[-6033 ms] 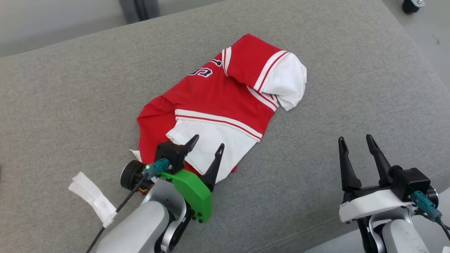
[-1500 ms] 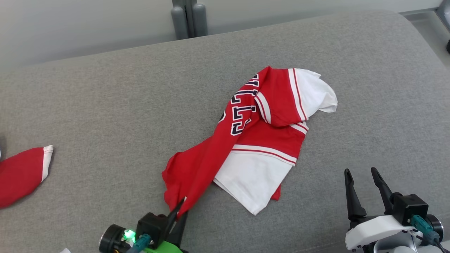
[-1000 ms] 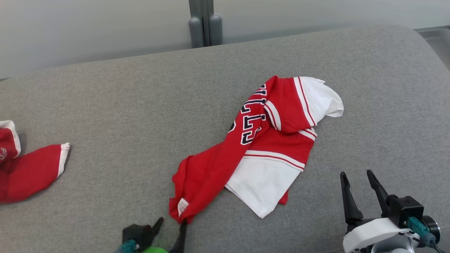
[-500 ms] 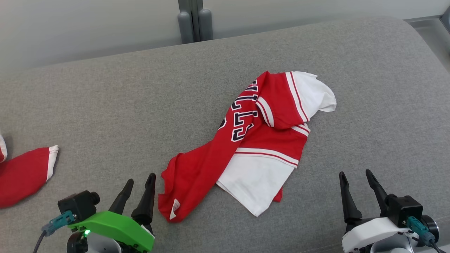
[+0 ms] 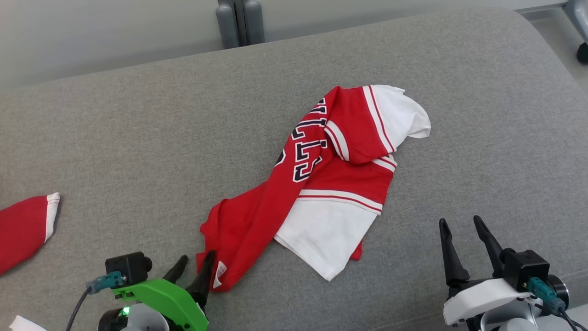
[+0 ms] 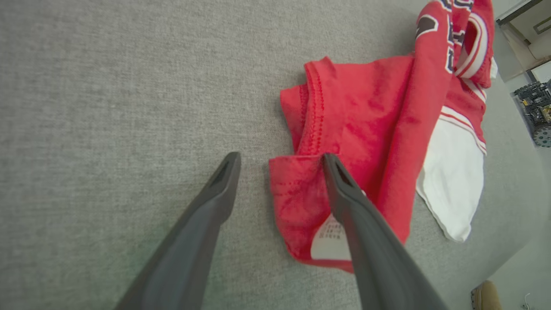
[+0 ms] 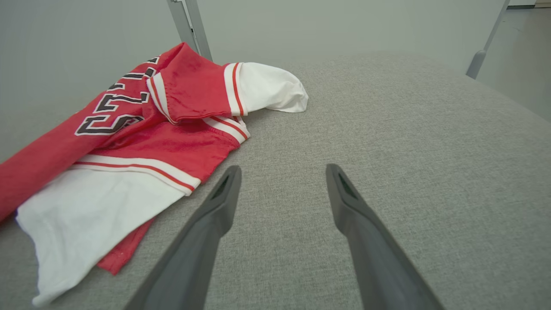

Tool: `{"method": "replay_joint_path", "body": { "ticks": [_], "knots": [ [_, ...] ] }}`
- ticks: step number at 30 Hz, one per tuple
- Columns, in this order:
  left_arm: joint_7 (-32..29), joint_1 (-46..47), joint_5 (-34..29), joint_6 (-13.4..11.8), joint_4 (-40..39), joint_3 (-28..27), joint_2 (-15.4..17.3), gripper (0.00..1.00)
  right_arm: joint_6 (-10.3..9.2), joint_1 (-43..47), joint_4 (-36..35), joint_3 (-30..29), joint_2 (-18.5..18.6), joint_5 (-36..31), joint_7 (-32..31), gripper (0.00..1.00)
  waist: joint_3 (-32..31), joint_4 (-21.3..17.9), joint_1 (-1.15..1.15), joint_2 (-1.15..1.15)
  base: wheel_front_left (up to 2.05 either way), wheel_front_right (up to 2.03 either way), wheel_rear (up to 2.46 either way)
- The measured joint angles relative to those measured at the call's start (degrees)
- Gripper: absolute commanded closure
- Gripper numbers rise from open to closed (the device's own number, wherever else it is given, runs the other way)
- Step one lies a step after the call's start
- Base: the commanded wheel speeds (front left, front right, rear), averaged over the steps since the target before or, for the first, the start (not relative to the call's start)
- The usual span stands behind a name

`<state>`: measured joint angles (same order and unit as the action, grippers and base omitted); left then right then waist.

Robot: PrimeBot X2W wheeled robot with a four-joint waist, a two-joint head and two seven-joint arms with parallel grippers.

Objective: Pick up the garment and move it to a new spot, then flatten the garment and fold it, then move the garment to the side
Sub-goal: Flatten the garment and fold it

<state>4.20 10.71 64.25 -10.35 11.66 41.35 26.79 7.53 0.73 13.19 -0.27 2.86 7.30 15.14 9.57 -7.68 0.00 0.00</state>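
The shirt (image 5: pixel 321 184) lies mid-cushion (image 5: pixel 115 138), running near-left to far-right. Our left gripper (image 5: pixel 196 257), spread wide and empty, straddles its near-left corner; our right gripper (image 5: pixel 460 220), likewise, stands apart.

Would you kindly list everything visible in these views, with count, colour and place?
garment: one, red and white, dark lettering, crumpled mid-surface
padded surface: one, grey, beneath the garment
second cloth: one, red, white trim, far left
posts: two, grey, beyond the far edge
scrap: one, white, lower-left corner
wheel: one, dark, upper right
left gripper: one, dark fingers, green mount, open at the garment's near corner
right gripper: one, dark fingers, white mount, open, lower right, clear of the garment
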Motion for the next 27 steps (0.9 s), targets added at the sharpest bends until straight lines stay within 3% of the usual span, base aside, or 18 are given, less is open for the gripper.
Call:
{"method": "replay_joint_path", "body": {
  "ticks": [1,2,8,11,17,21,24,25,26,27],
  "knots": [
    [0.01,0.30,1.04,1.08,1.01,-0.38,-0.65,0.58,0.00,-0.01,0.00,-0.09,-0.01,0.00,0.00,0.00,0.01,-0.02,0.00,0.00,0.00,0.00,0.00],
    [0.01,0.44,1.82,1.79,1.94,-0.58,-1.33,1.00,0.00,-0.02,0.01,-0.12,-0.01,-0.01,0.00,0.00,-0.02,-0.01,0.00,0.00,0.00,0.00,0.00],
    [1.14,0.73,3.68,4.81,5.68,-1.20,-2.96,1.00,0.00,0.08,0.19,-0.49,0.00,-0.01,0.00,0.00,-0.58,0.29,0.00,0.00,0.00,0.00,0.00],
    [4.79,-0.08,4.88,4.63,5.84,-3.96,-3.69,1.00,0.00,0.16,0.22,-0.52,0.00,0.00,0.00,0.00,-0.81,0.91,0.00,0.00,0.00,0.00,0.00],
    [10.51,-2.89,3.72,1.04,4.54,-12.23,-4.47,1.00,0.00,0.52,0.18,-0.73,-0.02,0.01,0.00,0.00,-1.28,2.50,0.00,0.00,0.00,0.00,0.00],
    [10.77,-5.63,-2.74,-3.16,1.30,-16.85,-5.26,1.00,0.00,1.02,0.12,-0.92,-0.01,-0.35,0.00,0.00,-1.62,3.75,0.00,0.00,0.00,0.00,0.00],
    [10.84,-6.97,-8.21,-4.75,0.09,-18.48,-7.30,1.00,0.00,1.01,0.13,-0.80,0.01,-0.37,0.00,0.00,-1.68,4.58,0.00,0.00,0.00,0.00,0.00],
    [10.85,-7.55,-8.62,-4.71,0.57,-18.05,-8.38,0.43,0.00,0.97,0.20,-0.57,-0.01,-0.36,0.00,0.00,-1.70,4.79,0.00,0.00,0.00,0.00,0.00],
    [10.87,-7.91,-8.72,-4.56,1.31,-17.47,-9.28,0.01,0.00,0.94,0.29,-0.41,-0.03,-0.37,0.00,0.00,-1.71,4.91,0.00,0.00,0.00,0.00,0.00],
    [10.63,-8.39,-8.78,-4.30,2.46,-16.53,-10.13,0.00,0.00,0.91,0.45,-0.18,-0.02,-0.37,0.00,0.00,-1.75,4.99,0.00,0.00,0.00,0.00,0.00]
  ]
}}
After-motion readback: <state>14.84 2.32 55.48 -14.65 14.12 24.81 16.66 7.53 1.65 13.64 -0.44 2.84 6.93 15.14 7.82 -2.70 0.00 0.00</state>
